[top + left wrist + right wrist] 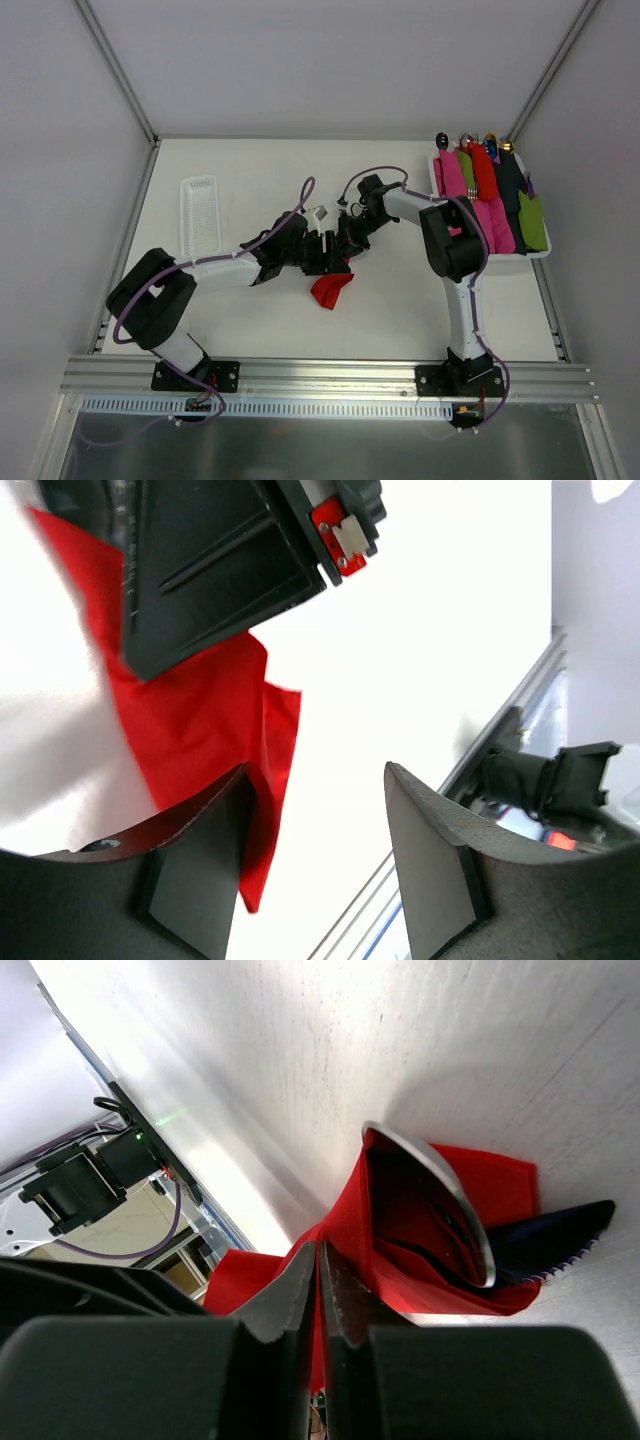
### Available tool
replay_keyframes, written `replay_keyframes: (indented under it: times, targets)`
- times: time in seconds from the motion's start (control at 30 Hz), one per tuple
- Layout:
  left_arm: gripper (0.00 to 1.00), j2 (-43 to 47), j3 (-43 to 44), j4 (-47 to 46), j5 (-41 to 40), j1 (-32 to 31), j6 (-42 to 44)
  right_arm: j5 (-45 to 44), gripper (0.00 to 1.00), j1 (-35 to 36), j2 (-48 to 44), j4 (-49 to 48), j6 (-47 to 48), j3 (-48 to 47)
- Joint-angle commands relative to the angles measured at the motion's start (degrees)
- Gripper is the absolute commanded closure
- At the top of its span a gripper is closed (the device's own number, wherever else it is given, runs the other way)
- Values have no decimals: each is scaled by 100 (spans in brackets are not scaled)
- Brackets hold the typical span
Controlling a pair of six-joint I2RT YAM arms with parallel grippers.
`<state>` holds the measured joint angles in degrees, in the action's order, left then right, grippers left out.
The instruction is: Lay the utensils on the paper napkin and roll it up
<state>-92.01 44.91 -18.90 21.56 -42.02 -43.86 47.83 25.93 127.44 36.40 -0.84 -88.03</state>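
Table (400, 310) | utensils in one paper napkin (331, 290) | right hand (318, 1252) pinching napkin | left hand (315, 780) half-open

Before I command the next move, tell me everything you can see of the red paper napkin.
The paper napkin is thin, plain bright red paper, not flat: folded and creased into a loose pocket at the middle of the white table. The curved edge of a shiny silver utensil shows inside the fold. The right gripper is shut on one edge. The left gripper stands open beside it; whether it touches the paper is unclear.
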Motion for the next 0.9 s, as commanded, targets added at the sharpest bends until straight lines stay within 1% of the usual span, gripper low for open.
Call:
replay_keyframes:
  times: [0.0,0.03,0.13,0.37,0.53,0.57,0.63,0.77,0.8,0.87]
  targets:
    - [45,420,194,895,-275,18,623,-776,92,78,185,244,181,23]
    - [45,438,211,1149,-267,27,807,-776,93,79,185,244,181,23]
    - [46,552,142,1397,-389,27,966,-793,93,96,194,262,190,-4]
    - [46,631,-114,1494,-364,98,1151,-828,93,87,150,271,198,-4]
    - [54,850,-192,1564,-425,98,1221,-846,93,96,132,271,207,-13]
    - [58,903,-219,1564,-442,98,1222,-855,93,96,132,271,207,-13]
    - [63,1000,-263,1608,-512,98,1239,-872,93,96,141,271,207,-4]
    - [79,1080,-228,1687,-530,89,1309,-898,94,87,132,271,207,5]
    - [86,1080,-176,1696,-513,80,1336,-899,94,87,132,280,207,14]
    - [90,1027,-96,1714,-443,45,1397,-907,94,96,132,271,207,14]
